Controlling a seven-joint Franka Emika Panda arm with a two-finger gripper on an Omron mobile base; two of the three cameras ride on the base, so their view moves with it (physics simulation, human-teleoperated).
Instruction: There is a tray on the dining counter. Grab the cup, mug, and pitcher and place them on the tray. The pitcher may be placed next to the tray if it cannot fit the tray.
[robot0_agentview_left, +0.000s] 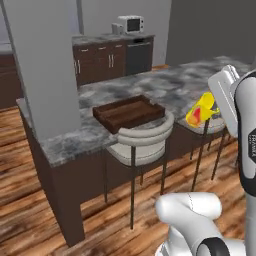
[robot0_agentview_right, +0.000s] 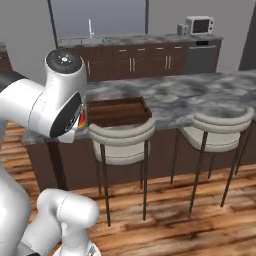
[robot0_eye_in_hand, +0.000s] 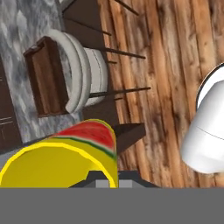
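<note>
One yellow cup (robot0_eye_in_hand: 61, 157), tilted in the closed fingers of the gripper (robot0_eye_in_hand: 109, 177) above the stools right of the empty tray (robot0_agentview_left: 129, 113), seems light, rigid and slippery, best pinched by its wall

This is a home kitchen with an eating bar. A long marbled stone worktop (robot0_agentview_left: 165, 87) on a dark wood base runs across the room, with two cream-cushioned bar stools (robot0_agentview_right: 121, 142) on thin metal legs drawn up to it. Along the back wall stand dark wood cabinets (robot0_agentview_right: 145, 62) with pale handles, a dishwasher (robot0_agentview_left: 138, 57) set among them, a microwave (robot0_agentview_right: 199, 24) on top, and a sink tap (robot0_agentview_right: 90, 27). The floor (robot0_agentview_left: 30, 200) is brown wooden planks.
</note>
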